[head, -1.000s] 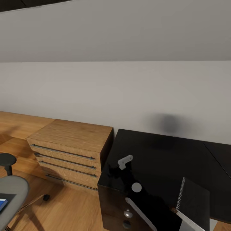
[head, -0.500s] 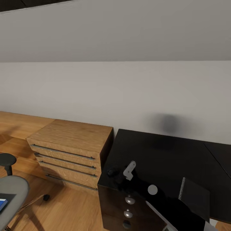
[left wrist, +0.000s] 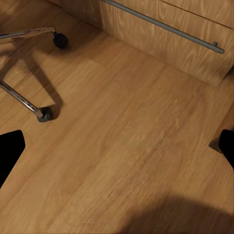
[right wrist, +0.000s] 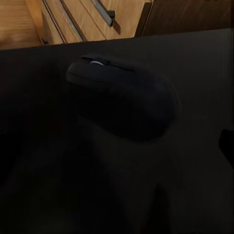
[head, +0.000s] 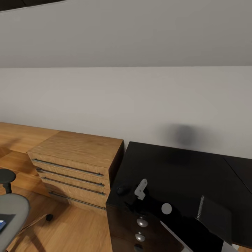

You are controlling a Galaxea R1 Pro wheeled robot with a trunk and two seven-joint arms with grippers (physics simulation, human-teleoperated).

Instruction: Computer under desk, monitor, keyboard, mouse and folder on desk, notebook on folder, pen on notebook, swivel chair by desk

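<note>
Mouse (head: 122,190) (right wrist: 124,95) rests on the desk (head: 182,171) near its front left corner, free of the right gripper (head: 134,201), whose fingers stand apart just beside it. Notebook (head: 213,218) lies on the desk to the right. Chair (head: 10,210) stands at left, the folder (head: 2,224) on its seat. Left gripper (left wrist: 117,156), fingers spread and empty, hangs over the floor (left wrist: 122,136) near the chest (head: 75,161). No writing is legible.
</note>
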